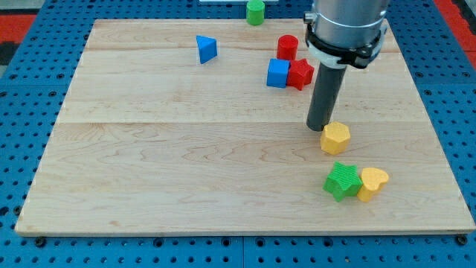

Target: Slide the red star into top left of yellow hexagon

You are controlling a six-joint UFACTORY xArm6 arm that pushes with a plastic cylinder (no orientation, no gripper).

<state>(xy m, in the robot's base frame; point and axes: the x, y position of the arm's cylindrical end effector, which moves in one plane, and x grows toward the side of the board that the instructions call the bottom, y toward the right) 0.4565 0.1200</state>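
While the view's bottom edge counts as near, the lines below run from there toward the view's top.

Board: a pale wooden board (186,171) on a blue pegboard surface (22,112).

Yellow heart: a yellow heart-shaped block (372,182) lies nearest the bottom, at the view's right, touching the green block on its left.

Green star: a green star-like block (342,181) sits just left of the yellow heart, pressed against it.

Yellow hexagon: the yellow hexagon (335,138) sits above that pair, apart from both of them.

My tip: my tip (320,127) rests on the board just beside the yellow hexagon's upper left edge; whether it touches the block cannot be told. The rod rises straight up from there into the grey arm body (346,26) at the view's top.

Tool state: the rod has no jaws, so it grips nothing; it only stands on the board, below and to the right of the red star and not in contact with it.

Red star: the red star (300,74) lies above my tip and a little to the left, well apart from the yellow hexagon. It touches the blue cube on its left.

Blue cube: the blue cube (277,73) sits flush against the red star's left side.

Red cylinder: a red cylinder (287,48) stands just above the cube and star, near both.

Blue triangle: a blue triangular block (206,49) lies alone toward the view's upper left.

Green cylinder: a green cylinder (255,12) stands farthest away, at the board's top edge.
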